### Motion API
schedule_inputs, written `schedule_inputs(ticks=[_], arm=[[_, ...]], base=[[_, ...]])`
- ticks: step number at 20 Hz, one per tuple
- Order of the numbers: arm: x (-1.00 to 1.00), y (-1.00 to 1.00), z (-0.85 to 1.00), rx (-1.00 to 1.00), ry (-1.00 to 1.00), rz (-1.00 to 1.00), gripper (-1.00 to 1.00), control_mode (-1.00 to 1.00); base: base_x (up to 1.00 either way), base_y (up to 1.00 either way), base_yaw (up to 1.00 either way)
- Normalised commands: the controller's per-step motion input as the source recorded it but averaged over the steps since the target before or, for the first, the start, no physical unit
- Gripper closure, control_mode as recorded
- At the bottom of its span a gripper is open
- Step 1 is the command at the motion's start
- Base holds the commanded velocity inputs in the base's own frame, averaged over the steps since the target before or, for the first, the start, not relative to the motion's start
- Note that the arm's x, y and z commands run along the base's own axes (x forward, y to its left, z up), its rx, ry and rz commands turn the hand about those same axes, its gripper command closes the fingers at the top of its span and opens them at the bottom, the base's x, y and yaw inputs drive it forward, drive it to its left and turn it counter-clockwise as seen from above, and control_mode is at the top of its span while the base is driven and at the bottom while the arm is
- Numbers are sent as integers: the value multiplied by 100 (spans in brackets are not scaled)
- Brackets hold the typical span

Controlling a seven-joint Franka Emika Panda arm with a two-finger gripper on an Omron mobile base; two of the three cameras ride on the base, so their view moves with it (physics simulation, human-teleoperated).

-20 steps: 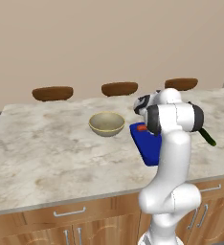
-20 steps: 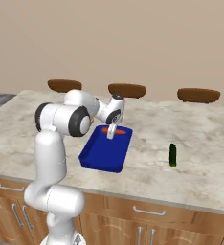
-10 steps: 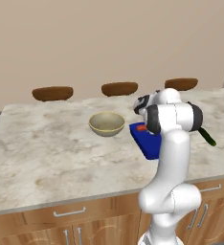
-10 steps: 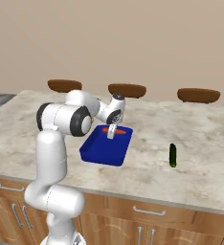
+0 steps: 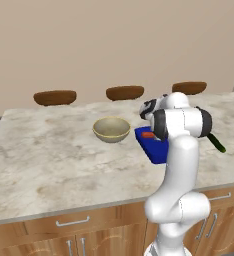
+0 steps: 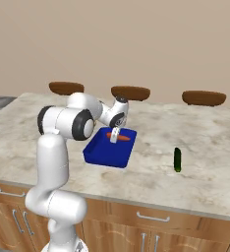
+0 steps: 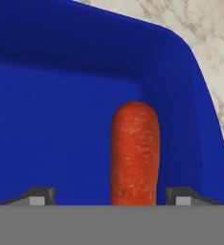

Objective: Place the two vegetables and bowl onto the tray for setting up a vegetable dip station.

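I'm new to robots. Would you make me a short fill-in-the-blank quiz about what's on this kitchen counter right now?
1. The carrot lies inside the ____ tray.
2. The gripper above the carrot has its jaws ____.
3. The green vegetable lies on the ____, apart from the tray.
4. The bowl holds ____.

Missing words: blue; open; counter; nothing

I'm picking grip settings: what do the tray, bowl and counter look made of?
Tray: looks like plastic, uniform deep blue with a soft sheen.
Bowl: maybe glazed ceramic, smooth beige with a pale rim.
Counter: looks like polished stone, beige and veined.
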Motion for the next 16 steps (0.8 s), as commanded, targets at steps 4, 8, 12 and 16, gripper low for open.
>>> schedule_inputs(ticks=[4,8,12,16], arm=[[-10,-8,12,0,0,0,-100,-100],[-27,-16,20,0,0,0,-100,-100],[-39,-25,28,0,0,0,-100,-100],[-47,-24,30,0,0,-3,-100,-100]], base=[[0,0,0],[0,0,0],[0,0,0],[0,0,0]])
